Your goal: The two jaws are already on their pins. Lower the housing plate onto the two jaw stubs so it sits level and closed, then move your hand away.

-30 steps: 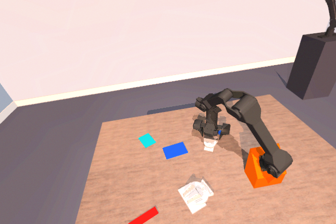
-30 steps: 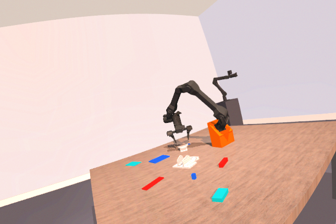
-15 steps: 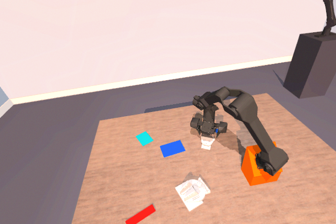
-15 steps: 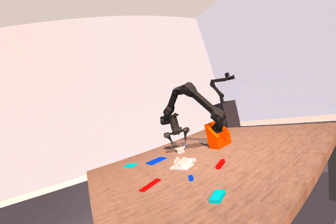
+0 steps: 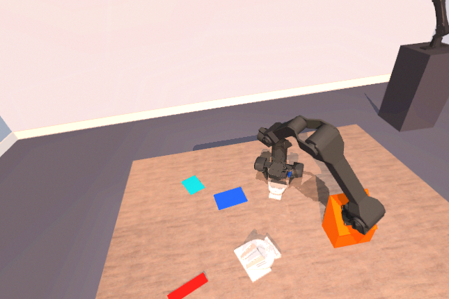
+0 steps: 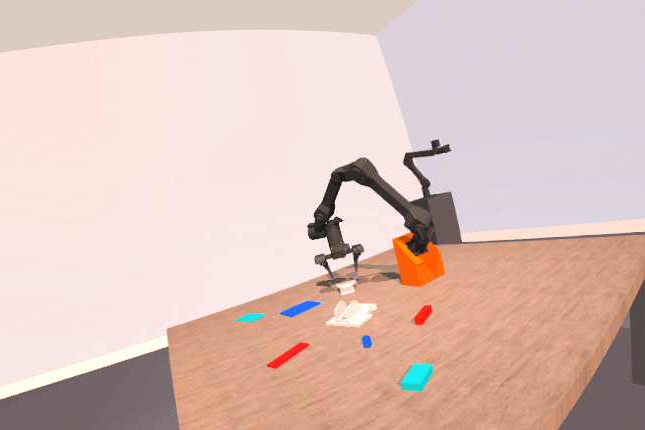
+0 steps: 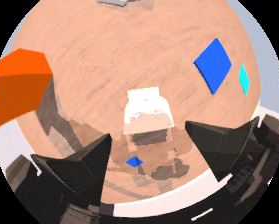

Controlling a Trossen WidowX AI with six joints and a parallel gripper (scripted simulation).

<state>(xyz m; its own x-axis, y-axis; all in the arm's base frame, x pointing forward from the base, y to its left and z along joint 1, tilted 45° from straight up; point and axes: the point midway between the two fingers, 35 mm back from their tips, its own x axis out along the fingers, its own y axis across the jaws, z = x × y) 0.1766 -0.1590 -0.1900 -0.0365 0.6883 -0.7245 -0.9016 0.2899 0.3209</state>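
Note:
A small white piece (image 5: 277, 190) (image 6: 346, 287) (image 7: 149, 107), which looks like the housing plate, is on the table at the back, just below my fingers. My gripper (image 6: 344, 275) (image 7: 148, 131) is wide open and empty, pointing down above it, with one finger to each side in the wrist view. A white assembly (image 5: 255, 259) (image 6: 352, 316) (image 7: 113, 2) with a flat square base and raised parts is nearer the front, well apart from the small piece. Its pins and stubs are too small to tell.
An orange box (image 5: 332, 222) (image 6: 409, 268) (image 7: 20, 95) surrounds the arm's base. A blue slab (image 5: 230, 198) (image 6: 300, 308) (image 7: 213, 66) and a cyan slab (image 5: 193, 184) (image 6: 250, 317) (image 7: 244, 80) lie to the side. Red, blue and cyan blocks lie nearer the front.

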